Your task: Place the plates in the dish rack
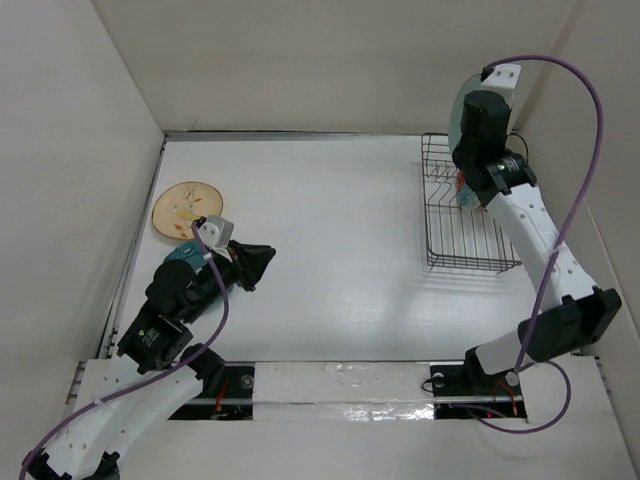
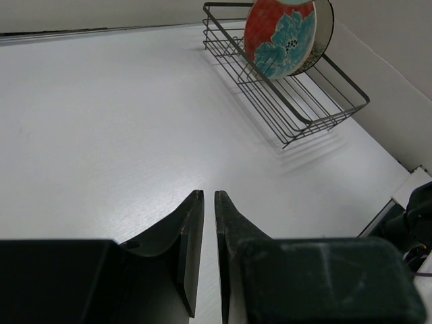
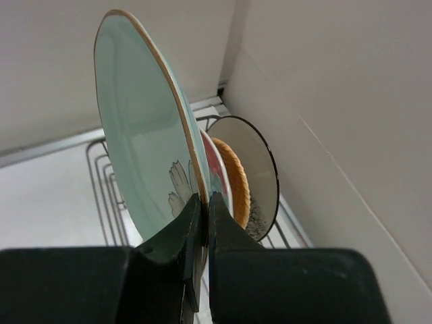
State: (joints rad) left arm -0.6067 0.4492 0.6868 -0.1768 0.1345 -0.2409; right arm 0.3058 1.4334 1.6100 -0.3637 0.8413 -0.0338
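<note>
At far left a tan plate [image 1: 187,208] with a floral pattern lies flat on the white surface [image 1: 330,230], well apart from the rack [image 1: 470,235]. Just right of it, the left hand [image 2: 208,197] hovers high over bare surface, its fingers nearly together with nothing between them. Further right stands the rack, black wire, near the right wall. Three plates stand on edge at its far end: a red plate [image 2: 280,37] with teal flowers, an orange plate [image 3: 237,182] behind it, and a white plate [image 3: 260,169] with a dark rim at the back. The right hand [image 3: 204,202] is clamped on the rim of a green plate [image 3: 145,135], holding it upright just beside the red plate on the rack's open side. Whether its lower edge touches the wires is hidden. To do this step well, I judge, the green plate should stay parallel to its neighbours and go straight down into the next free gap between bars. It should be let go only once seated, so it neither tips nor knocks the red plate.
</note>
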